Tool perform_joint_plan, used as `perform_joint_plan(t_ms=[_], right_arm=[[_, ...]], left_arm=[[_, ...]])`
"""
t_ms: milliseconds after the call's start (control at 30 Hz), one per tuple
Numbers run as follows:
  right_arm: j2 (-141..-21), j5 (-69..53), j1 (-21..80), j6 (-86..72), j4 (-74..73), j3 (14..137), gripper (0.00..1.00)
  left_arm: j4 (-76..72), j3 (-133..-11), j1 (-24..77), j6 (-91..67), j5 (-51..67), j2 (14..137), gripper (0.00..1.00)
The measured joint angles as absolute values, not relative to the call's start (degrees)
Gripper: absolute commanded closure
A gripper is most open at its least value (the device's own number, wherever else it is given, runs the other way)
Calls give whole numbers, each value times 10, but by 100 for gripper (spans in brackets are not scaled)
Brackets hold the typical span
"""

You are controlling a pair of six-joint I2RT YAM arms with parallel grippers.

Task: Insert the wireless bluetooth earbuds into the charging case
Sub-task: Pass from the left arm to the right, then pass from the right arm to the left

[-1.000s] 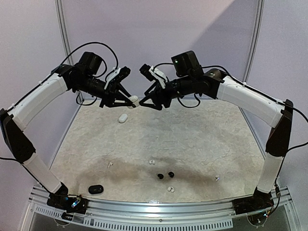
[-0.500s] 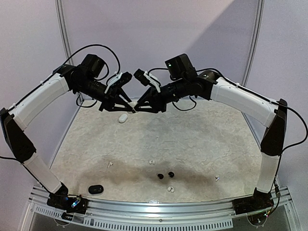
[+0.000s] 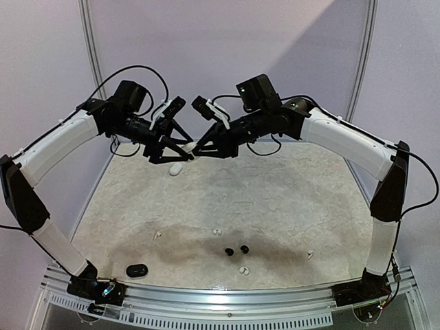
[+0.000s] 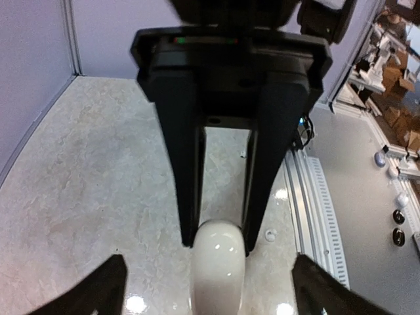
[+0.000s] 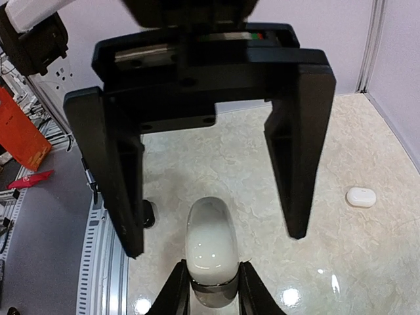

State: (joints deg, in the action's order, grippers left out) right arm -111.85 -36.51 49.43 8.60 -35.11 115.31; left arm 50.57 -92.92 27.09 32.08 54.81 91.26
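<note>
A white charging case [image 3: 190, 147] hangs in the air at the back of the table, between both grippers. My right gripper [image 3: 196, 147] is shut on its end, seen close in the right wrist view with the gripper [image 5: 211, 268] pinching the case [image 5: 210, 239]. My left gripper [image 3: 181, 148] is open, its fingers [image 5: 125, 197] standing wide on either side of the case without touching it. In the left wrist view, the left gripper [image 4: 209, 262] frames the case [image 4: 218, 269]. White earbuds [image 3: 217, 232] and two black earbuds [image 3: 236, 250] lie on the table near the front.
A second white case [image 3: 176, 168] lies on the table below the grippers, also visible as a white case [image 5: 361, 195] in the right wrist view. A black case [image 3: 137, 270] sits at the front left by the metal rail [image 3: 227, 297]. More white buds [image 3: 243, 271] lie scattered.
My left gripper has opened and let go of the white case. My right gripper moved in and closed on it.
</note>
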Motion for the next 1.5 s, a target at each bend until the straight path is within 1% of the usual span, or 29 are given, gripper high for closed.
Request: perform_joint_plan(t_ms=[67, 167, 233, 267, 300, 400, 433, 533, 567, 667, 700, 733, 767, 867, 933, 1033, 1133, 1167, 1200, 1333, 1367, 1400, 1467, 1500], right_arm=[[-1118, -364, 492, 75, -341, 1151, 100], [-1107, -357, 487, 53, -298, 1126, 100], [-1083, -347, 483, 27, -246, 1083, 100], [-1070, -342, 481, 11, -215, 1059, 100], [-1057, -337, 480, -8, -184, 1039, 100], [-1031, -327, 479, -60, -91, 998, 100], [-1027, -324, 479, -78, -58, 989, 100], [-1023, -323, 479, -117, 14, 974, 100], [-1023, -323, 479, -128, 31, 971, 100], [-1023, -323, 479, -151, 61, 970, 100], [-1023, -323, 479, -157, 71, 970, 100], [-1023, -323, 479, -161, 77, 970, 100], [-1023, -323, 479, -164, 82, 970, 100], [-1023, -323, 479, -171, 91, 970, 100], [-1023, -323, 479, -173, 91, 970, 100], [-1023, -321, 479, -173, 90, 970, 100], [-1023, -320, 479, -169, 90, 970, 100], [-1023, -320, 479, -167, 90, 970, 100], [-1023, -320, 479, -166, 89, 970, 100], [-1023, -322, 480, -160, 90, 970, 100], [-1023, -325, 480, -158, 90, 970, 100], [-1023, -328, 480, -157, 90, 970, 100], [-1023, -332, 479, -155, 90, 970, 100], [-1023, -333, 479, -155, 90, 970, 90]], left_arm=[[429, -869, 250, 260, 578, 894, 1], [264, -757, 215, 157, 600, 855, 1], [144, -684, 200, 100, 604, 827, 4], [97, -660, 200, 76, 605, 815, 8], [58, -646, 204, 52, 606, 807, 13], [-52, -639, 216, -24, 608, 802, 40], [-85, -640, 218, -50, 608, 803, 42], [-175, -644, 224, -119, 609, 811, 42], [-197, -646, 226, -138, 608, 815, 44], [-245, -647, 233, -180, 610, 828, 56], [-256, -647, 236, -191, 611, 832, 64], [-264, -647, 239, -201, 612, 835, 69], [-270, -647, 241, -210, 613, 836, 69], [-289, -648, 246, -229, 616, 837, 58], [-298, -649, 247, -235, 618, 837, 54], [-307, -655, 248, -246, 624, 837, 54], [-315, -660, 248, -260, 626, 837, 56], [-316, -661, 248, -265, 626, 837, 58], [-319, -661, 248, -267, 626, 837, 64], [-322, -665, 248, -281, 624, 839, 93], [-321, -665, 248, -286, 624, 841, 97], [-321, -666, 248, -286, 623, 841, 100], [-323, -667, 248, -288, 623, 841, 100], [-322, -667, 248, -287, 622, 841, 100]])
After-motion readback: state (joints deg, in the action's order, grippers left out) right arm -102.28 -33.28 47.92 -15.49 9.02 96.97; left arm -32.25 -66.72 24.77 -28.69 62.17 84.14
